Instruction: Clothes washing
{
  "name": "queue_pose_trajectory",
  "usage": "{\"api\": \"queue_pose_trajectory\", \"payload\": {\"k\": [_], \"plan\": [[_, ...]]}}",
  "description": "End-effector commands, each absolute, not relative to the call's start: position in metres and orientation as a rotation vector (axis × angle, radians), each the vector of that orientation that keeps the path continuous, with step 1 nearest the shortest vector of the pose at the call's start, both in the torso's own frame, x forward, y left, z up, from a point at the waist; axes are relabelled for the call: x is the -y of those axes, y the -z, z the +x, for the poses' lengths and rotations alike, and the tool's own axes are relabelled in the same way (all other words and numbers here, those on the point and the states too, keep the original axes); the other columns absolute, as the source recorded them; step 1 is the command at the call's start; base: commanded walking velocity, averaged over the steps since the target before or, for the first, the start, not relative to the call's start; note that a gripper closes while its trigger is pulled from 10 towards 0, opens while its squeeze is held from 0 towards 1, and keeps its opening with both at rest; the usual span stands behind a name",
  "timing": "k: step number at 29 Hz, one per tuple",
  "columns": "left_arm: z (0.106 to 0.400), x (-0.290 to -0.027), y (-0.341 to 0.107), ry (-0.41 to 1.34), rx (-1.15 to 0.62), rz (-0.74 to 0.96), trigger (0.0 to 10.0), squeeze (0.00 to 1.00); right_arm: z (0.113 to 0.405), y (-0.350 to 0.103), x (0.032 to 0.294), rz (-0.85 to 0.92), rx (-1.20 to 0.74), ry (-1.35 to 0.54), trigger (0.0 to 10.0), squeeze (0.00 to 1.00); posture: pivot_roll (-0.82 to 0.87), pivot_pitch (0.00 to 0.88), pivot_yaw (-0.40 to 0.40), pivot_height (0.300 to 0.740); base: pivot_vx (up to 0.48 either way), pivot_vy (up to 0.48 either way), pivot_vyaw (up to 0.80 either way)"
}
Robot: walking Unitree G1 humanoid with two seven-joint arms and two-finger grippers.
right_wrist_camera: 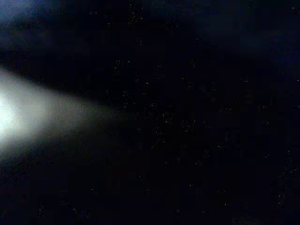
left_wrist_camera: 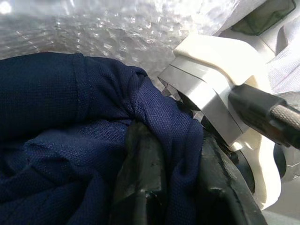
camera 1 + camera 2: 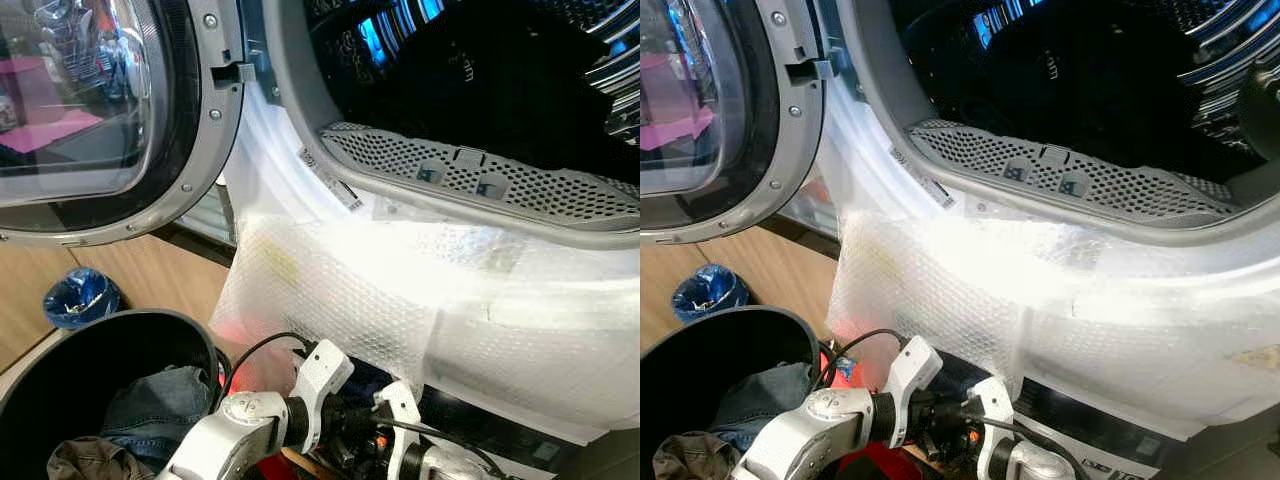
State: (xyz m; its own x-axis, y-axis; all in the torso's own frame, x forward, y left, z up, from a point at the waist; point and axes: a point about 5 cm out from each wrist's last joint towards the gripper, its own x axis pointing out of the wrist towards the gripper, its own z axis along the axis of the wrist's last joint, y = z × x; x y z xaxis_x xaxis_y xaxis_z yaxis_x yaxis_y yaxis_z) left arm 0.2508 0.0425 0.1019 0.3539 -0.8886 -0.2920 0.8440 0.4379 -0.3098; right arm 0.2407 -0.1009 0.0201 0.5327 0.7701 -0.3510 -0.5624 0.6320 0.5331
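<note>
The step in hand looked like loading: the left hand [image 2: 168, 187] was closed on a dark blue cloth [image 2: 70, 140], low in front of the washer [image 3: 480, 180], at about 6 o'clock from its open drum. Next, I think, the cloth needed lifting up over the bubble wrap [image 3: 380, 290] and into the drum. The cloth looked soft, bunched and knitted. More clothes lay in the black bin [image 3: 60, 370] at 8 o'clock. I cannot tell how the right hand stood.

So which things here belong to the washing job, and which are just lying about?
Job:
washer drum
door
bin with jeans
navy cloth in the left claw

Lying about:
blue bag
bubble wrap on the washer front
</note>
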Motion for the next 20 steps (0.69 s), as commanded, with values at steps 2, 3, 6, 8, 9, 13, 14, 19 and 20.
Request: {"api": "queue_pose_trajectory", "payload": {"k": [2,3,6,8,9,13,14,19,20], "plan": [[0.230,-0.022,-0.110,1.327,-0.444,-0.206,0.0,0.00,0.251,-0.030,0.117,0.437,-0.516,-0.744,0.0,0.00,-0.08,0.070,0.034,0.740,0.000,0.000,0.00],[0.230,-0.024,-0.110,1.322,-0.446,-0.206,0.0,0.00,0.250,-0.029,0.121,0.481,-0.509,-0.732,0.0,0.00,-0.09,0.069,0.036,0.740,0.000,0.000,0.00],[0.230,-0.025,-0.110,1.319,-0.446,-0.204,0.0,0.00,0.248,-0.030,0.125,0.518,-0.490,-0.733,0.0,0.00,-0.08,0.069,0.036,0.740,0.000,0.000,0.00],[0.230,-0.025,-0.110,1.319,-0.446,-0.204,0.0,0.00,0.248,-0.030,0.126,0.525,-0.488,-0.732,0.0,0.00,-0.08,0.071,0.037,0.740,0.000,0.000,0.00],[0.230,-0.025,-0.110,1.318,-0.446,-0.203,0.0,0.00,0.247,-0.029,0.127,0.528,-0.490,-0.732,0.0,0.00,-0.08,0.071,0.037,0.740,0.000,0.000,0.00],[0.232,-0.028,-0.110,1.301,-0.445,-0.193,0.0,0.00,0.240,-0.024,0.129,0.531,-0.495,-0.747,0.0,0.00,-0.08,0.089,0.045,0.740,0.000,0.000,0.00],[0.232,-0.028,-0.110,1.297,-0.445,-0.193,0.0,0.00,0.239,-0.024,0.130,0.536,-0.491,-0.751,0.0,0.00,-0.08,0.089,0.045,0.740,0.000,0.000,0.00],[0.232,-0.034,-0.109,1.277,-0.440,-0.183,1.2,0.00,0.230,-0.028,0.130,0.554,-0.478,-0.816,0.0,0.00,-0.08,0.099,0.049,0.740,0.000,0.000,0.00],[0.232,-0.034,-0.109,1.278,-0.438,-0.176,2.6,0.00,0.228,-0.028,0.130,0.557,-0.478,-0.820,0.0,0.00,-0.08,0.103,0.049,0.740,0.000,0.000,0.00]]}}
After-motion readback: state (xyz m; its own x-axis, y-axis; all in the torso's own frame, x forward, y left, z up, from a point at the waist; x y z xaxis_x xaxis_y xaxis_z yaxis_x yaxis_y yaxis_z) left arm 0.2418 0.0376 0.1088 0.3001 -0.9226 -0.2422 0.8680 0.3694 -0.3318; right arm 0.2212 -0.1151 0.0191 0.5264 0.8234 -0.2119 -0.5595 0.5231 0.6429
